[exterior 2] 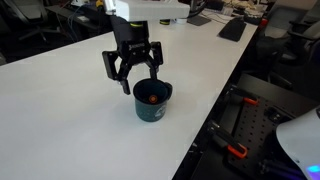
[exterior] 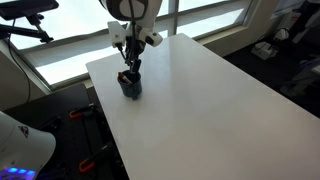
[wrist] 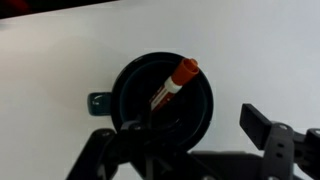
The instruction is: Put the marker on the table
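Note:
The marker (wrist: 174,82), white with a reddish-orange end, leans inside the small dark round cup (wrist: 163,98). In an exterior view only its red tip (exterior 2: 151,98) shows inside the cup (exterior 2: 152,102). The cup (exterior: 130,86) stands on the white table (exterior: 200,110) near one edge. My gripper (exterior 2: 133,77) hangs open just above the cup, its fingers spread to either side of the rim. In the wrist view the gripper (wrist: 185,140) is open and empty, one finger over the cup's near rim, the other to the right of it.
The table edge (exterior 2: 215,110) lies close beside the cup, with the floor and red-and-black gear (exterior 2: 240,150) below. A keyboard (exterior 2: 233,28) lies at the far end of the table. Windows (exterior: 70,40) stand behind the table.

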Robot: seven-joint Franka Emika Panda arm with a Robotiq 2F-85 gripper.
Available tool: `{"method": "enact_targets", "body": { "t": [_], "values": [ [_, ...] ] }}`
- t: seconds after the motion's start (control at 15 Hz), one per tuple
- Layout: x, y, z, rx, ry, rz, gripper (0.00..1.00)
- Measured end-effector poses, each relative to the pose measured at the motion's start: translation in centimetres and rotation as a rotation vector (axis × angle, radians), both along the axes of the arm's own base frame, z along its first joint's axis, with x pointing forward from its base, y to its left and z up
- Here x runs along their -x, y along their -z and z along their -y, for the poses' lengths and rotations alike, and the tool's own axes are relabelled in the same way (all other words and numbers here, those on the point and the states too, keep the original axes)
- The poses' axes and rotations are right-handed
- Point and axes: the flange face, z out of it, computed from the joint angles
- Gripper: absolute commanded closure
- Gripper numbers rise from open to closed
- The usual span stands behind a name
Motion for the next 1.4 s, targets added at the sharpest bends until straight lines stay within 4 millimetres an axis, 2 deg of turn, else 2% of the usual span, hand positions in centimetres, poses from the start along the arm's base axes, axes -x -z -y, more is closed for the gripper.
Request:
{"method": "enact_targets", "body": {
  "t": [0.27,0.53,0.6,0.67,1.07,1.13,1.2,1.4],
  "values": [
    [0.8,0.1,0.4,0.004,0.002,-0.022,0.11],
    [2.0,1.1,1.1,0.015,0.003,-0.048,0.13],
    [2.3,1.3,1.2,0.018,0.003,-0.052,0.23],
    [2.5,1.6,1.3,0.021,0.002,-0.055,0.37],
    [2.9,1.8,1.5,0.028,-0.005,-0.056,0.84],
    [2.9,1.9,1.5,0.029,-0.006,-0.058,0.89],
    [3.0,1.9,1.6,0.029,-0.007,-0.060,0.99],
    [3.3,2.1,1.6,0.030,-0.010,-0.062,0.95]
  ]
}}
